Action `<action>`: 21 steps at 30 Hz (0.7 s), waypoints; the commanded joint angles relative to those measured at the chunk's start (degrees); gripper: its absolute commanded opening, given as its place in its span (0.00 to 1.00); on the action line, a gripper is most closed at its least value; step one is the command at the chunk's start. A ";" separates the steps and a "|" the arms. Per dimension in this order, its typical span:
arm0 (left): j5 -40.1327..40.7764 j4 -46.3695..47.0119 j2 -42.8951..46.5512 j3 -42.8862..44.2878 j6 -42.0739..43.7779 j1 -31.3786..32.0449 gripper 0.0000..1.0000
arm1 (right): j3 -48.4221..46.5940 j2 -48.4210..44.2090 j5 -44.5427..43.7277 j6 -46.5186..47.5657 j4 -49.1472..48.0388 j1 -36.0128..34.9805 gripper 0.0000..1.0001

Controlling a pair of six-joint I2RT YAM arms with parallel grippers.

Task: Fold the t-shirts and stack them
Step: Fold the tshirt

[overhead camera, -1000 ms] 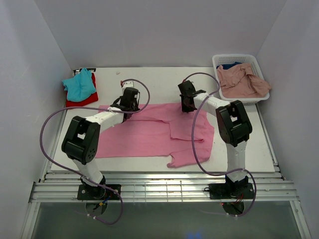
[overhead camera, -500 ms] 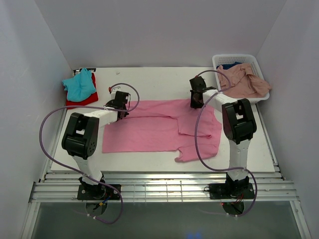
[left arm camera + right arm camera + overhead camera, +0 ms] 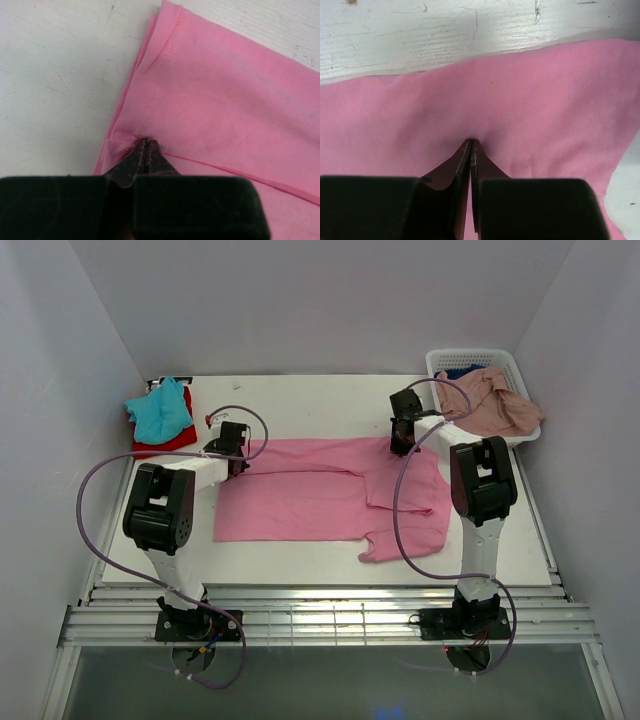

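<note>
A bright pink t-shirt [image 3: 320,490] lies spread on the white table, one sleeve hanging toward the front right. My left gripper [image 3: 238,462] is shut on the shirt's far left corner; in the left wrist view the fingertips [image 3: 145,145] pinch the pink t-shirt [image 3: 225,100] beside its stitched hem. My right gripper [image 3: 400,445] is shut on the shirt's far right edge; in the right wrist view the fingertips [image 3: 471,145] pinch a fold of the pink t-shirt [image 3: 545,100]. A teal t-shirt [image 3: 160,410] rests on a red t-shirt [image 3: 170,440] at the back left.
A white lattice basket [image 3: 510,365] stands at the back right with a dusty salmon-pink t-shirt [image 3: 490,405] draped over it and a dark blue one [image 3: 460,371] underneath. White walls close in the table on three sides. Purple cables loop from both arms.
Both grippers, still shut on the pink t-shirt, have moved apart and toward the back, drawing the shirt's far edge straight and shifting the shirt to the right.
</note>
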State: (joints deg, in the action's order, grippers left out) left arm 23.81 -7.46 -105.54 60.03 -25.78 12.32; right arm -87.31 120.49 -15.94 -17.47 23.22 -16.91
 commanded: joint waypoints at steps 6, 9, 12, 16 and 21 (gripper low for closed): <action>-2.46 -0.53 7.70 -7.64 -4.45 5.07 0.00 | -0.41 4.84 -1.46 1.21 5.52 0.82 0.08; -1.75 -2.37 9.20 -10.28 -5.94 7.10 0.00 | -0.67 5.20 -1.63 1.39 5.61 0.82 0.08; 1.14 -3.43 12.80 -14.65 -8.58 9.12 0.00 | -1.20 5.90 -1.46 1.48 5.61 0.91 0.08; 5.53 -3.52 21.49 -19.94 -10.60 9.83 0.00 | -2.08 6.95 -0.32 1.39 5.61 0.91 0.08; 8.96 -4.40 27.39 -21.09 -11.57 10.36 0.00 | -3.04 7.75 0.30 1.30 5.87 1.00 0.08</action>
State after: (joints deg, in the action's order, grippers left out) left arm 28.60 -11.11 -82.70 38.94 -35.57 22.35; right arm -91.50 123.15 -16.40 -16.27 25.36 -16.80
